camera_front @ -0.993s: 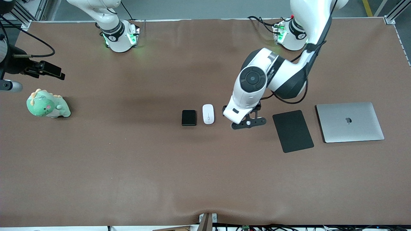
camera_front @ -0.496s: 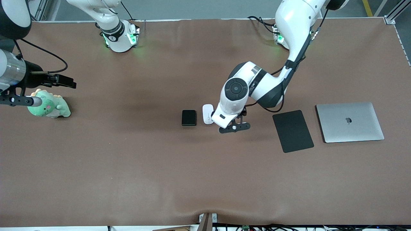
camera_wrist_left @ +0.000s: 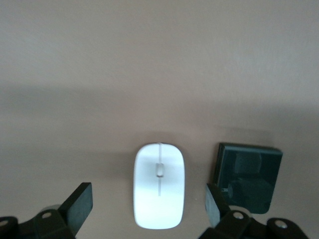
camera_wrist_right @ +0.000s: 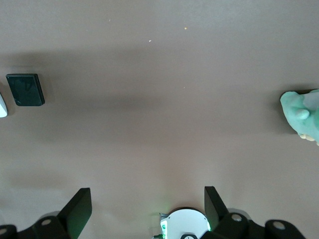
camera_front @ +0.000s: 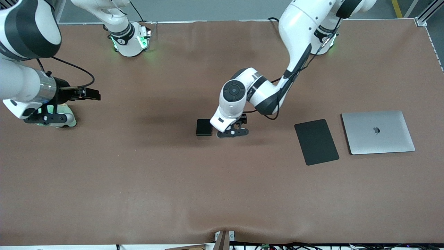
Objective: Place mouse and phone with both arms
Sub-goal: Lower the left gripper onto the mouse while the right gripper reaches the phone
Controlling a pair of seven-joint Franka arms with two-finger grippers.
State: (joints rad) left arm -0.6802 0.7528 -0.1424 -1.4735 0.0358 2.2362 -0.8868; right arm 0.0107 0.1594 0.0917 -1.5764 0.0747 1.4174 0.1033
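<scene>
Mouse (camera_wrist_left: 159,185) and phone (camera_front: 204,127) lie side by side mid-table, the mouse under the left gripper (camera_wrist_left: 147,206), whose spread fingers straddle its long axis. Right gripper (camera_wrist_right: 147,209), also spread, hangs over the right arm's end, well apart from the phone.

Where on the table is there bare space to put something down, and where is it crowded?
Bare brown cloth spans the whole strip nearer the camera than the phone, mouse pad and laptop. Another bare stretch lies between the phone and the green plush toy. It is crowded at the mouse, where the open left gripper hovers, phone alongside.
</scene>
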